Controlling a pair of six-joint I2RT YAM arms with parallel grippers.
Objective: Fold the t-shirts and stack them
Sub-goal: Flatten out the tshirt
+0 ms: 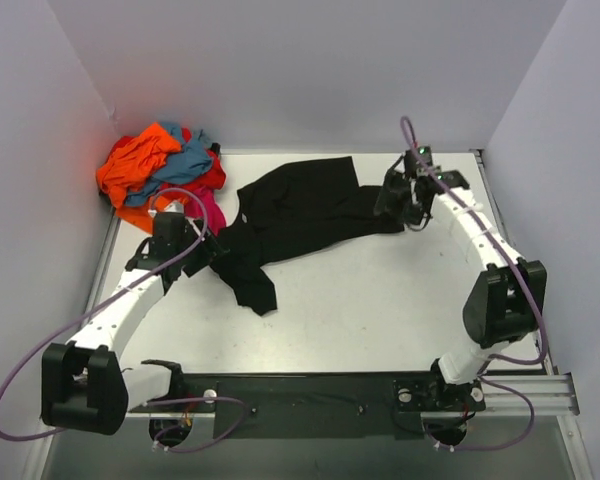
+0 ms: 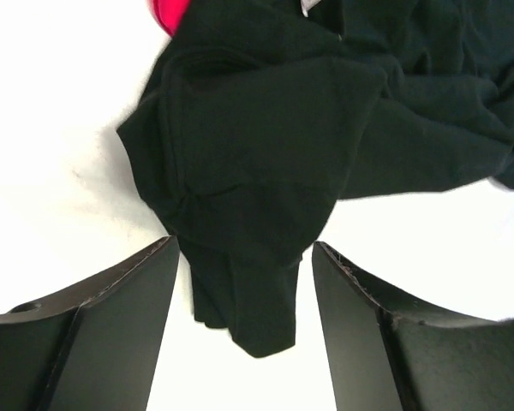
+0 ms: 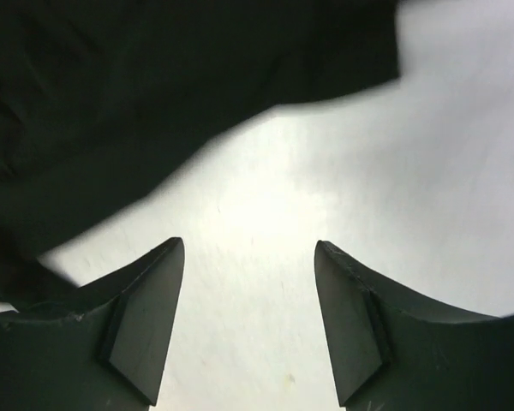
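1. Left tool (image 2: 245,246): the jaws stand apart. A bunched fold of the black shirt (image 2: 265,145) lies between them on the tabletop (image 2: 60,128) and is not pinched.

2. Right tool (image 3: 248,244): the jaws stand apart and clamp nothing. Bare tabletop lies between them. The shirt's edge lies just beyond, up and to the left in that wrist view.

3. The black shirt lies mid-tabletop, stretched crosswise between the two tools. It is rumpled, and one lobe at its left end trails toward the arm bases.

4. The step in hand is probably flattening this shirt before the first fold. To do it well:
   - Take a single layer at a hem or corner. The left tool sits over a thick wad, so shift it to a clean edge before you close.
   - Advance the right tool until cloth lies between its jaws, then close.
   - Draw both ends apart evenly and low so the cloth spreads flat.

5. Keep the left arm away from the pile (image 1: 160,170) of orange, teal, red and magenta shirts in the far left corner. The magenta one lies just beside the black shirt's left end and could snag.
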